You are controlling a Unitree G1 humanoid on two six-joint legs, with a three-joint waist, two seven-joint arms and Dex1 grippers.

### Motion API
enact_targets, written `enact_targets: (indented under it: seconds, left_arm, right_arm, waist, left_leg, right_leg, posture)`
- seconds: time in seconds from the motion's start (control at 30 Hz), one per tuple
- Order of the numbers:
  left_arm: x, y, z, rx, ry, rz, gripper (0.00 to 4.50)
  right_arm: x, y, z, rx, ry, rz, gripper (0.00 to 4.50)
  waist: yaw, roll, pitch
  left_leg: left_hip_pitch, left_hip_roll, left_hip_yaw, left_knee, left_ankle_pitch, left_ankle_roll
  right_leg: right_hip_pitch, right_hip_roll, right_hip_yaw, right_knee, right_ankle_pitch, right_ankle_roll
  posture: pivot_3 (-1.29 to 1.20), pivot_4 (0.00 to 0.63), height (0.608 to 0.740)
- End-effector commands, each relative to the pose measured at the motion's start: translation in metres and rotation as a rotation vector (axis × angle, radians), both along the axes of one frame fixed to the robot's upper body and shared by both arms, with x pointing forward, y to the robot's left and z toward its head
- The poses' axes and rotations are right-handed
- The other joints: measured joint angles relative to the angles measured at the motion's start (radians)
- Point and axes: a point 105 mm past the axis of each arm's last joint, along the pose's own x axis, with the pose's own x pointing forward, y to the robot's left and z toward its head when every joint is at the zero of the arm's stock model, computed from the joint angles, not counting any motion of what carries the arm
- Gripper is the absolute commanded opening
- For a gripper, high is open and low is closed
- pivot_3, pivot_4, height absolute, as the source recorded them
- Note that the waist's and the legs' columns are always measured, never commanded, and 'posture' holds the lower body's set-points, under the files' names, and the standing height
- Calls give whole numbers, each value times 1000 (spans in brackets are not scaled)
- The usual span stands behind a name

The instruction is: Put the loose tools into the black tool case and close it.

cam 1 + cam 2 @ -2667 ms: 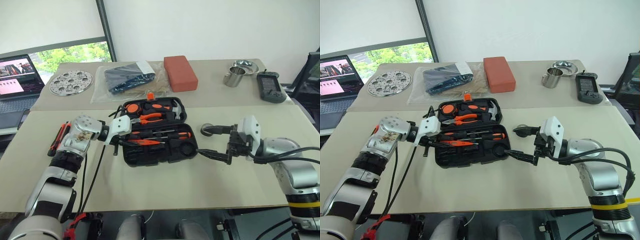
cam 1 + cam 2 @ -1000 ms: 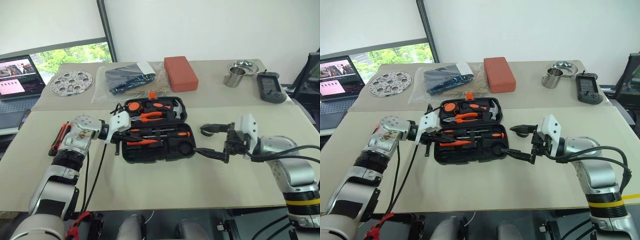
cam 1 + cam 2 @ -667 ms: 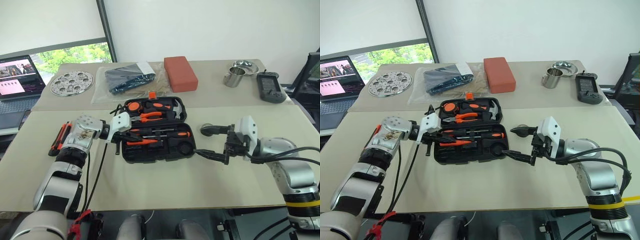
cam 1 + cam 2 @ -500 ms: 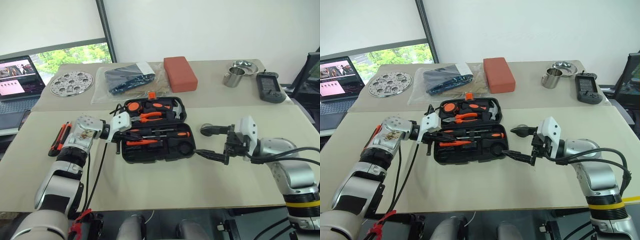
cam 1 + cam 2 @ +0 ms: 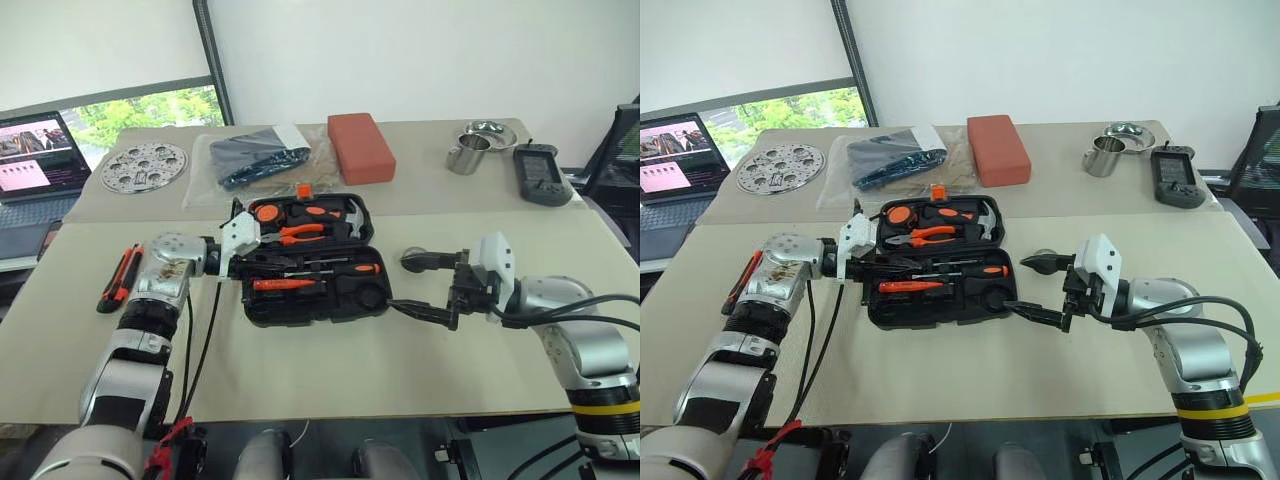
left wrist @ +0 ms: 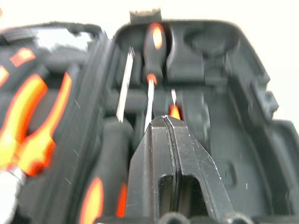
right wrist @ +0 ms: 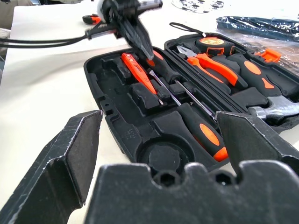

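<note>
The black tool case (image 5: 345, 305) lies open at the table's middle, holding pliers (image 5: 300, 233), a hammer, an orange-black screwdriver (image 5: 355, 268) and a slim orange tester screwdriver (image 5: 290, 284). My left gripper (image 6: 164, 122) is shut and empty, hovering over the left end of the case's near half, just above the tester screwdriver (image 7: 138, 70). An orange-and-black utility knife (image 5: 120, 277) lies loose on the table left of that arm. My right gripper (image 5: 412, 286) stands open and empty by the case's right end, with the case (image 7: 117, 116) in front of its fingers.
On the far table sit a red block (image 5: 361, 146), a clear bag with a dark item (image 5: 255, 155), a perforated disc (image 5: 143, 165), a steel cup (image 5: 466, 153) and a black handheld device (image 5: 542, 175). A laptop (image 5: 35, 150) stands at far left.
My left gripper has lifted a little off the tester screwdriver and swung toward the case's rear half; the screwdriver stays in its slot. The right arm has not moved.
</note>
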Motion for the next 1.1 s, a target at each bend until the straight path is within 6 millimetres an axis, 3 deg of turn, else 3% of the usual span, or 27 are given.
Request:
enact_targets:
  seconds: [0.03, 0.17, 0.3, 0.53, 0.73, 1.1]
  left_arm:
    - [-5, 8, -9, 38, 9, 2, 29]
    - [-8, 15, -26, 101, 40, 18, 29]
    - [-4, 16, -30, 117, 38, 43, 29]
    - [-2, 12, -25, 66, 40, 37, 29]
    - [-5, 6, -1, -107, 65, 19, 29]
    - [1, 10, -21, -28, 70, 81, 29]
  right_arm:
    - [-2, 4, 12, 12, -48, 19, 4500]
    - [-3, 3, 12, 9, -47, 19, 4500]
    - [-3, 2, 12, 7, -48, 18, 4500]
    - [-3, 3, 12, 6, -48, 19, 4500]
    - [-3, 2, 12, 7, -48, 18, 4500]
    - [-2, 1, 13, -1, -51, 24, 4500]
  waist:
    - [-1, 0, 0]
    - [2, 0, 0]
    - [4, 0, 0]
    - [2, 0, 0]
    - [1, 0, 0]
    - [1, 0, 0]
  left_leg:
    - [0, 0, 0, 0, 0, 0]
    - [0, 0, 0, 0, 0, 0]
    - [0, 0, 0, 1, 0, 0]
    - [2, 0, 0, 1, 0, 0]
    - [2, 0, 0, 1, 0, 0]
    - [2, 0, 0, 1, 0, 0]
  right_leg:
    - [0, 0, 0, 0, 0, 0]
    - [0, 0, 0, 0, 0, 0]
    - [0, 0, 0, 0, 0, 0]
    - [0, 0, 0, 6, 0, 0]
    - [0, 0, 0, 7, 0, 0]
    - [0, 0, 0, 7, 0, 0]
  posture:
    - [0, 150, 740]
    - [0, 150, 740]
    - [0, 150, 740]
    - [0, 150, 740]
    - [0, 150, 740]
    - [0, 150, 740]
